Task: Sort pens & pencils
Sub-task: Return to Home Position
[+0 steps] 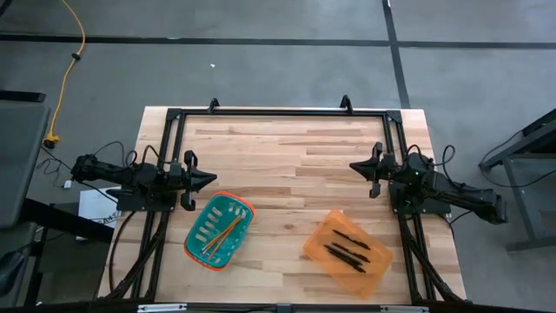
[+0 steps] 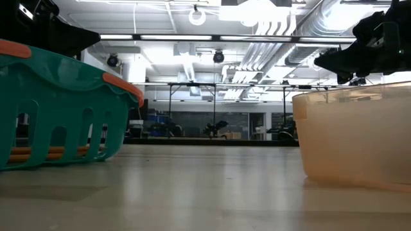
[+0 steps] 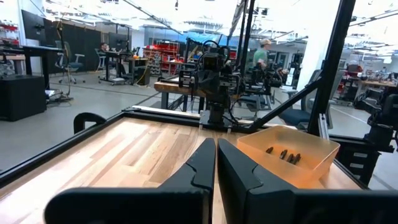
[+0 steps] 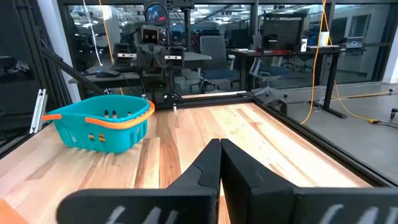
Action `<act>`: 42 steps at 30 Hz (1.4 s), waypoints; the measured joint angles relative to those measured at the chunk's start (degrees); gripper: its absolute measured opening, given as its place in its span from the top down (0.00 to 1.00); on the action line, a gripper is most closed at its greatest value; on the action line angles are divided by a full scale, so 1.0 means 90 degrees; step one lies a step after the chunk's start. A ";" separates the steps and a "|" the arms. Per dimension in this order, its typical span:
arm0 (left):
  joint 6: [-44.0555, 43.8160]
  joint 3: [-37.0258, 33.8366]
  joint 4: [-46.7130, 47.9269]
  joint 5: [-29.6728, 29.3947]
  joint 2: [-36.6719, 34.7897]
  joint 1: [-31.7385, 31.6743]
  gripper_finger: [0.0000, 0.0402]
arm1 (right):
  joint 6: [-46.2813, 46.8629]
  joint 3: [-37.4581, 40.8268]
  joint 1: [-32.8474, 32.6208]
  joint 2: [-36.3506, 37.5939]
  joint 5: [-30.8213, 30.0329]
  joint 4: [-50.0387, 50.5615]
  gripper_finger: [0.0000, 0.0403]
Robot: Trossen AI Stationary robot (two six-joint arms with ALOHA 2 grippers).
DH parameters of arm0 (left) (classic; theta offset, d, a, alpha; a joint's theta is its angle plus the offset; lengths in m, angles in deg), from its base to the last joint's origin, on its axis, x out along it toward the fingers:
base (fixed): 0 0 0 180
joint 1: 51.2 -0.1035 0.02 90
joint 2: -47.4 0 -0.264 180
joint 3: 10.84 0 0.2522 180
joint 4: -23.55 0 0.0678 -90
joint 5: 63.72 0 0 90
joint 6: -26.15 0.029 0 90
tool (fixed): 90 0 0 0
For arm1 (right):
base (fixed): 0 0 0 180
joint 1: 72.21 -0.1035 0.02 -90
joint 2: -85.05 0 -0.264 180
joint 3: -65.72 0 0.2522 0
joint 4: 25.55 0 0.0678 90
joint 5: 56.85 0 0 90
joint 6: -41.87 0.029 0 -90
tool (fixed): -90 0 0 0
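Note:
The orange-yellow pencils (image 1: 224,235) lie in a teal basket (image 1: 201,233) with an orange rim at the table's near left. The dark pens (image 1: 349,248) lie in a translucent orange bin (image 1: 323,256) at the near right; they also show in the left wrist view (image 3: 283,154). My left gripper (image 1: 211,179) is shut and empty above the table's left side, beyond the basket. My right gripper (image 1: 354,165) is shut and empty above the right side, beyond the bin. Both point toward the table's middle.
A black frame (image 1: 278,112) runs along the table's far, left and right edges. Bare wood lies between the two grippers and between the basket and the bin. People show in the room beyond the table in the left wrist view (image 3: 263,53).

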 joint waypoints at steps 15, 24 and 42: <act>-0.0002 0.0000 0.0000 0.0000 0.0000 0.0000 0.99 | 0.0000 0.0000 0.0000 0.0000 0.0000 0.0014 1.00; -0.0002 0.0000 0.0000 0.0000 0.0002 -0.0001 0.99 | 0.0000 -0.0002 0.0000 0.0000 0.0000 0.0017 1.00; 0.0000 0.0000 -0.0001 0.0000 0.0233 -0.0002 0.99 | 0.0000 -0.0002 0.0000 0.0000 0.0002 0.0017 1.00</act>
